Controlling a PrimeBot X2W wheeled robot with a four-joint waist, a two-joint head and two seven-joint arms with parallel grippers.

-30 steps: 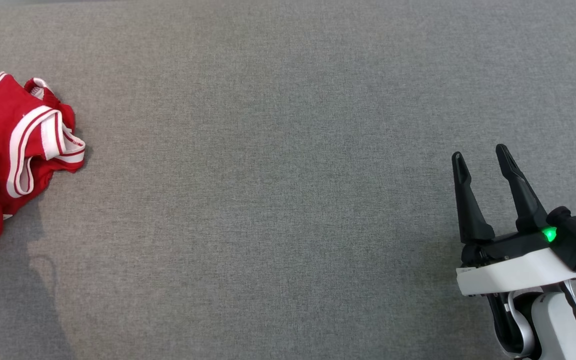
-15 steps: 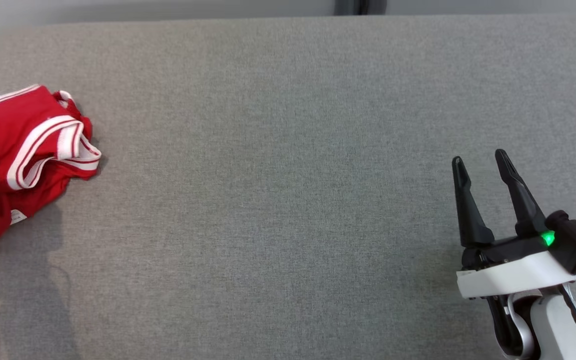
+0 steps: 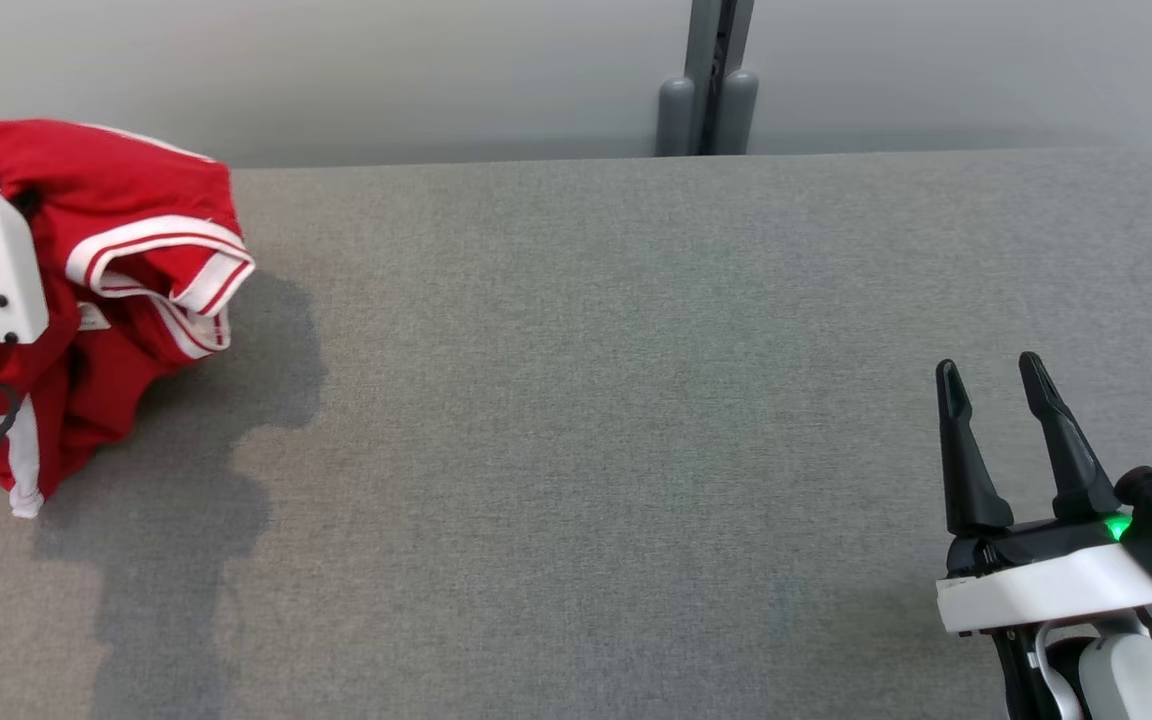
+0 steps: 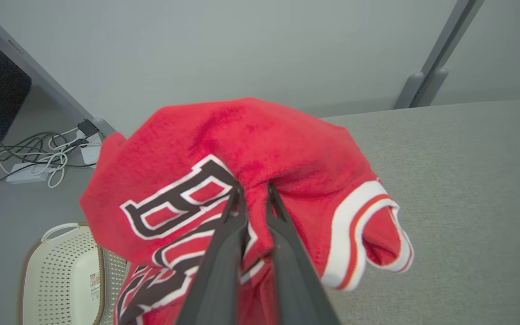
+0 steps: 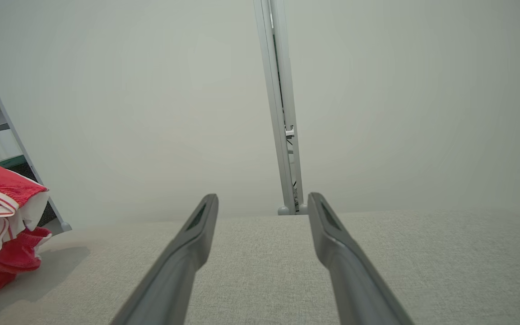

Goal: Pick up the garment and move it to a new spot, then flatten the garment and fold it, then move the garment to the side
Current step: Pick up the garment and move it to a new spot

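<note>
A: Where's the garment (image 3: pixel 136 180)?
B: Bunched, hanging over the table's (image 3: pixel 576 400) left end. Your left gripper (image 4: pixel 254 192) pinches a fold; the right gripper (image 3: pixel 987 362) hovers spread, empty.
A: How should I carry it?
B: Lift until the hem clears, then sweep slowly toward the middle so the pinch doesn't slip

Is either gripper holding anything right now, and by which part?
The left gripper is shut on the red garment, pinching a bunched fold of its body fabric beside the black lettering. The right gripper is open, holding nothing.
</note>
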